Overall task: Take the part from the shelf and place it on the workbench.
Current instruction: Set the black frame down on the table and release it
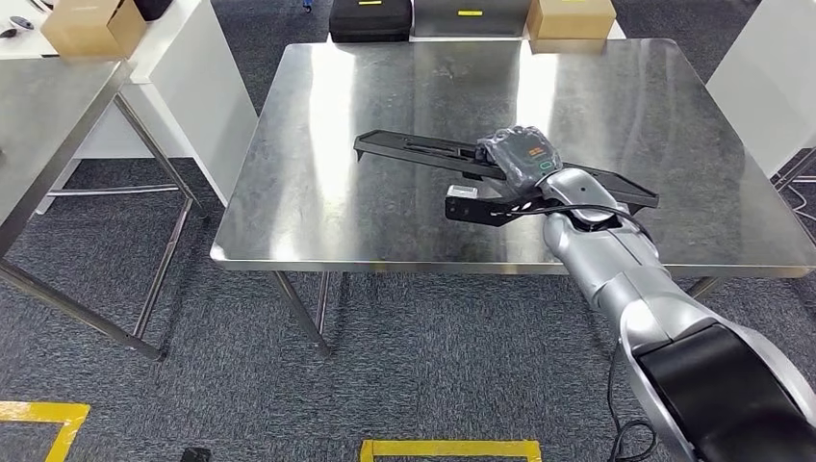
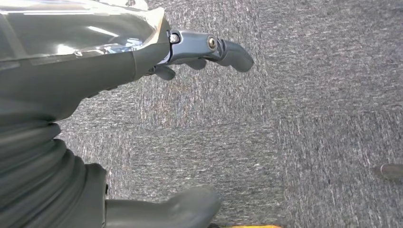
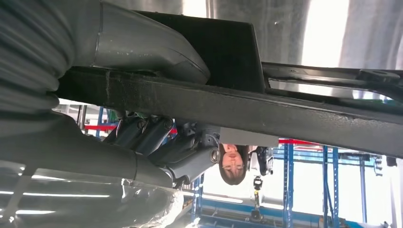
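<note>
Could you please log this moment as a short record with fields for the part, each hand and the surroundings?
part: long black part, over the steel workbench; contact with the top unclear
right hand: right hand grips the part near its middle
left hand: left hand holds nothing, over grey carpet
surroundings: cardboard box and black case beyond the far edge

The scene is viewed from high on the robot's body by the head camera, aimed forward and down at the steel workbench and carpet. The left wrist camera is pointed close along the left hand at carpet. The right wrist camera is held tight against the right hand and black part, both shared with the head view.
</note>
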